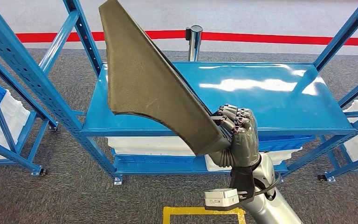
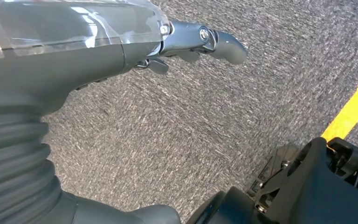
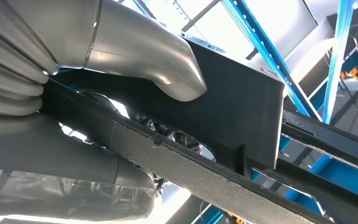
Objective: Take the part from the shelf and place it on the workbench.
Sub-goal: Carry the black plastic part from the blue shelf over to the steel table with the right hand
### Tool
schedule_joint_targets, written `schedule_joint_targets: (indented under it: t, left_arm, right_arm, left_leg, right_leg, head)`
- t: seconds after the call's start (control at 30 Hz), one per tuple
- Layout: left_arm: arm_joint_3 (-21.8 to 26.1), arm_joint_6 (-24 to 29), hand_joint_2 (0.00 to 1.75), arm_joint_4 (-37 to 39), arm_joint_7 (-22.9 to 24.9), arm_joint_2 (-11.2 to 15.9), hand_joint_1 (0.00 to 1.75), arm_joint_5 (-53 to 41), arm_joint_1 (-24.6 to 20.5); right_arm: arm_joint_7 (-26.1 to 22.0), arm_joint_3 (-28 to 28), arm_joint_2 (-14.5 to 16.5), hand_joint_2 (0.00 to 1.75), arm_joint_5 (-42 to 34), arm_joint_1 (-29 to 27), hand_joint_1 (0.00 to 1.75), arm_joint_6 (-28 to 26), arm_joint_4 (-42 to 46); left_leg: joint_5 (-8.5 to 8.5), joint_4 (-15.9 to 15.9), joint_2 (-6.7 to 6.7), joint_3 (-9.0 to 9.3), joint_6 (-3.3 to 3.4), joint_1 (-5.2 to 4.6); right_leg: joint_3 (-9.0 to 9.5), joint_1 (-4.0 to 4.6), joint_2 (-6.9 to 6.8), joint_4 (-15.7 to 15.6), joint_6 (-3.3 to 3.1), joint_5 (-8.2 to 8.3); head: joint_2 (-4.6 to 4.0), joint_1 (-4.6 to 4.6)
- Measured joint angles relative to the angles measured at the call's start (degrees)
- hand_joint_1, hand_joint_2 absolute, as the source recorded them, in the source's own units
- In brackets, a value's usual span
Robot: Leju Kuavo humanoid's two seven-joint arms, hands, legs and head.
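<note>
The part (image 1: 144, 79) is a long, flat, dark grey panel with a curved edge, pointing up and to the left in the head view. My right hand (image 1: 237, 135) grips its lower end in front of the blue shelf (image 1: 261, 93), fingers wrapped over the edge. In the right wrist view the thick thumb (image 3: 144, 51) presses on the part (image 3: 242, 102), whose rough edge runs across the picture. My left hand (image 2: 200, 42) hangs over the grey carpet, fingers apart and holding nothing.
The blue shelf's glossy top deck is bare; white bins (image 1: 158, 145) sit on its lower level. Blue racks (image 1: 9, 93) stand left and right. A red barrier belt (image 1: 279, 38) on a metal post (image 1: 195, 39) runs behind. Yellow floor marking (image 1: 200, 212) lies near my feet.
</note>
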State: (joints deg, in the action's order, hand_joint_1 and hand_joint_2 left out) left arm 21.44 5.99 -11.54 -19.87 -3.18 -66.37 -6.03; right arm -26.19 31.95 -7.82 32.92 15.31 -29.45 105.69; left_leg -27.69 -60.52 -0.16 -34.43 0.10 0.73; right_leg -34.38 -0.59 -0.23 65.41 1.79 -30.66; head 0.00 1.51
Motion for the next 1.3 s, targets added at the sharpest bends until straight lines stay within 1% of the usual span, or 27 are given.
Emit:
schedule_joint_targets:
  t: [0.03,0.07,0.13,0.2,0.27,0.33,0.37,0.4,0.43,0.5,0.53,0.57,0.6,0.67,0.73,0.77,0.83,0.87,0.9,0.93,1.0,1.03,1.07,1.13,1.2,1.23,1.3]
  left_arm:
    - [0.0,0.01,1.75,0.0,-0.04,-0.01,0.0,0.0,-0.03]
    - [0.0,0.03,1.75,-0.01,-0.1,-0.01,0.0,0.01,-0.06]
    - [0.0,0.12,1.75,-0.01,-0.26,-0.01,0.0,0.16,-0.09]
    - [0.01,0.22,1.75,-0.01,-0.48,-0.01,0.0,0.48,-0.1]
    - [0.02,0.32,1.75,-0.02,-0.7,-0.02,0.0,0.66,-0.13]
    - [0.0,1.38,1.75,-0.02,0.67,-1.01,0.0,0.36,-0.39]
    - [-0.01,2.48,1.75,-0.02,2.15,-2.0,0.0,0.17,-0.62]
    - [-0.02,3.64,1.75,-0.03,3.72,-3.22,0.0,0.03,-0.98]
    - [-0.01,4.52,1.75,-0.04,4.85,-4.27,0.0,0.01,-1.38]
    - [-0.01,4.93,1.75,-0.06,5.43,-5.7,0.0,0.01,-2.04]
    - [-0.03,4.61,1.75,-0.05,5.0,-6.19,0.0,-0.03,-2.12]
    - [-0.1,4.13,1.75,-0.03,4.31,-6.62,0.0,-0.08,-1.95]
    - [-0.21,3.61,1.75,-0.02,3.38,-6.88,0.0,-0.13,-1.54]
    - [-0.39,2.77,1.75,-0.01,1.33,-6.6,0.0,-0.1,-0.56]
    - [-0.42,2.45,1.75,-0.02,-0.01,-5.79,0.0,-0.02,-0.06]
    - [-0.41,2.43,1.75,-0.02,-0.25,-5.42,0.0,-0.01,-0.02]
    - [-0.38,2.5,1.75,-0.02,-0.24,-4.77,0.0,0.01,0.05]
    - [-0.37,2.55,1.75,-0.02,-0.16,-4.58,0.0,0.02,0.08]
    - [-0.37,2.59,1.75,-0.02,-0.08,-4.43,0.0,0.01,0.1]
    - [-0.38,2.63,1.75,-0.02,-0.02,-4.34,0.0,0.01,0.12]
    - [-0.38,2.73,1.75,-0.02,-0.01,-4.22,0.0,0.02,0.13]
    - [-0.38,2.79,1.75,-0.02,-0.04,-4.17,0.0,0.05,0.12]
    - [-0.38,2.86,1.75,-0.02,-0.1,-4.11,0.0,0.12,0.12]
    - [-0.38,2.97,1.75,-0.02,-0.26,-3.98,0.0,0.29,0.15]
    - [-0.37,3.03,1.75,-0.02,-0.41,-3.84,0.0,0.37,0.18]
    - [-0.37,3.03,1.75,-0.02,-0.45,-3.78,0.0,0.38,0.19]
    - [-0.37,3.07,1.75,-0.03,-0.58,-3.68,0.0,0.48,0.15]
  right_arm:
    - [0.04,-0.14,0.0,1.75,-0.03,0.04,1.75,-0.01,-0.01]
    - [0.1,-0.31,-0.01,1.75,-0.12,0.03,1.75,-0.01,-0.05]
    - [0.2,-0.9,-0.1,1.75,-0.72,-0.17,1.75,-0.02,-0.21]
    - [-0.06,-1.83,-0.37,1.75,-1.96,-0.43,1.75,0.09,-0.35]
    - [-0.61,-2.87,-0.79,1.75,-3.19,-0.7,1.75,0.56,-0.37]
    - [-0.95,-3.72,-1.21,1.75,-3.82,-1.23,1.75,1.27,-0.37]
    - [-0.95,-4.01,-1.35,1.75,-3.92,-1.52,1.75,1.58,-0.37]
    - [-0.92,-4.21,-1.44,1.75,-3.98,-1.75,1.75,1.85,-0.37]
    - [-0.86,-4.38,-1.5,1.75,-4.02,-1.91,1.75,2.06,-0.37]
    - [-0.74,-4.69,-1.6,1.75,-4.07,-2.04,1.75,2.24,-0.37]
    - [-0.69,-4.92,-1.66,1.75,-4.08,-2.07,1.75,2.23,-0.37]
    - [-0.65,-5.24,-1.73,1.75,-4.07,-2.21,1.75,2.15,-0.37]
    - [-0.68,-5.67,-1.82,1.75,-4.07,-2.58,1.75,2.01,-0.36]
    - [-0.94,-6.81,-2.11,1.75,-4.1,-3.89,1.75,1.73,-0.35]
    - [-1.5,-8.12,-2.45,1.75,-4.36,-5.31,1.75,1.63,-0.35]
    - [-1.8,-8.74,-2.58,1.75,-4.6,-5.83,1.75,1.65,-0.35]
    - [-2.27,-9.78,-2.66,1.75,-5.13,-6.7,1.75,1.68,-0.36]
    - [-2.41,-10.16,-2.67,1.75,-5.37,-7.15,1.75,1.71,-0.37]
    - [-2.53,-10.45,-2.67,1.75,-5.59,-7.56,1.75,1.74,-0.39]
    - [-2.67,-10.69,-2.67,1.75,-5.81,-7.88,1.75,1.78,-0.4]
    - [-2.97,-11.15,-2.67,1.75,-6.23,-8.13,1.75,1.9,-0.44]
    - [-3.11,-11.35,-2.67,1.75,-6.44,-8.16,1.75,1.98,-0.44]
    - [-3.21,-11.51,-2.67,1.75,-6.59,-8.19,1.75,2.09,-0.45]
    - [-3.3,-11.76,-2.67,1.75,-6.83,-8.48,1.75,2.26,-0.51]
    - [-3.31,-11.91,-2.67,1.75,-7.0,-8.74,1.75,2.32,-0.62]
    - [-3.32,-11.95,-2.67,1.75,-7.06,-8.77,1.75,2.35,-0.67]
    - [-3.35,-11.97,-2.67,1.75,-7.11,-8.76,1.75,2.39,-0.77]
  left_leg:
    - [0.16,-0.05,-0.03,-0.16,-0.25,-0.08]
    - [0.35,-0.08,-0.03,-0.4,-0.56,-0.16]
    - [0.82,0.0,-0.01,-0.79,-1.29,-0.23]
    - [0.11,-0.66,-0.01,-1.09,-1.79,-0.16]
    - [-3.22,-5.14,-0.03,-2.54,-2.0,-0.11]
    - [-7.15,-12.66,-0.04,-4.9,-2.11,-0.13]
    - [-8.05,-15.2,-0.09,-5.51,-2.15,-0.13]
    - [-7.89,-15.75,-0.16,-5.23,-2.17,-0.12]
    - [-6.72,-13.92,-0.21,-3.89,-2.18,-0.09]
    - [-3.63,-6.52,-0.25,0.29,-2.34,0.08]
    - [-2.8,-3.26,-0.29,1.81,-2.35,0.2]
    - [-2.53,-1.44,-0.35,2.48,-2.24,0.29]
    - [-2.78,-0.97,-0.44,2.42,-2.08,0.29]
    - [-2.43,-0.88,-0.53,1.94,-1.31,0.31]
    - [-1.96,-0.73,-0.54,1.58,-0.51,0.35]
    - [-1.74,-0.66,-0.5,1.34,-0.12,0.37]
    - [-1.44,-0.68,-0.39,0.8,0.28,0.3]
    - [-1.32,-0.69,-0.34,0.6,0.36,0.27]
    - [-1.23,-0.7,-0.32,0.46,0.37,0.27]
    - [-1.15,-0.71,-0.33,0.4,0.32,0.29]
    - [-1.02,-0.74,-0.37,0.37,0.11,0.33]
    - [-0.92,-0.81,-0.4,0.25,-0.09,0.25]
    - [-0.76,-0.85,-0.42,0.02,-0.39,0.14]
    - [-0.27,-0.75,-0.45,-0.45,-1.16,-0.09]
    - [-0.36,-0.84,-0.39,-0.64,-1.81,-0.09]
    - [-1.29,-1.84,-0.35,-0.93,-2.0,-0.09]
    - [-5.05,-7.2,-0.27,-2.52,-2.19,-0.1]
  right_leg:
    - [1.69,0.12,0.01,-3.37,-0.21,0.87]
    - [2.49,0.25,0.03,-5.33,-0.4,1.14]
    - [2.35,0.37,0.1,-6.12,-0.83,1.05]
    - [2.16,0.03,0.05,-6.3,-1.38,1.5]
    - [2.04,-0.24,-0.08,-6.49,-1.91,1.91]
    - [1.77,-0.17,-0.12,-6.41,-2.16,2.15]
    - [1.62,-0.16,-0.13,-6.34,-2.18,2.25]
    - [1.47,-0.19,-0.13,-6.24,-2.14,2.34]
    - [1.38,-0.27,-0.14,-6.12,-2.06,2.4]
    - [1.23,-0.37,-0.12,-5.76,-1.67,2.38]
    - [0.98,-0.29,-0.07,-5.41,-1.39,2.36]
    - [0.66,-0.16,0.0,-5.16,-1.01,2.47]
    - [0.33,0.0,0.07,-5.03,-0.65,2.66]
    - [-0.06,0.04,0.13,-5.02,-0.05,2.87]
    - [-0.86,-0.05,0.14,-3.35,0.31,1.14]
    - [-1.93,-0.11,0.15,-0.84,0.42,-0.69]
    - [-5.0,-0.12,0.15,6.69,0.52,-4.59]
    - [-6.13,-0.14,0.16,9.72,0.54,-5.63]
    - [-6.34,-0.16,0.16,10.9,0.55,-5.62]
    - [-5.4,-0.2,0.15,9.7,0.56,-4.53]
    - [-1.31,-0.32,0.16,2.3,0.55,-0.96]
    - [0.5,-0.29,0.18,-1.38,0.48,0.3]
    - [1.59,-0.23,0.2,-3.86,0.34,0.89]
    - [1.79,-0.04,0.23,-5.15,-0.12,0.91]
    - [1.52,-0.26,0.14,-5.38,-0.82,1.26]
    - [1.44,-0.39,0.07,-5.5,-1.19,1.49]
    - [1.23,-0.49,-0.14,-5.63,-1.8,1.85]
  head:
    - [0.0,0.12]
    - [0.0,0.14]
    - [0.0,-0.07]
    - [0.0,-0.47]
    - [0.0,-1.26]
    - [0.0,-2.09]
    - [0.0,-2.36]
    - [0.0,-2.6]
    - [0.0,-2.81]
    - [0.0,-3.21]
    - [0.0,-3.43]
    - [0.0,-3.53]
    - [0.0,-3.48]
    - [0.0,-2.96]
    - [0.0,-2.28]
    - [0.0,-1.86]
    - [0.0,-1.03]
    - [0.0,-0.75]
    - [0.0,-0.54]
    - [0.0,-0.31]
    - [0.0,0.1]
    - [0.0,0.26]
    - [0.0,0.34]
    - [0.0,0.07]
    - [0.0,-0.5]
    - [0.0,-0.86]
    - [0.0,-1.71]
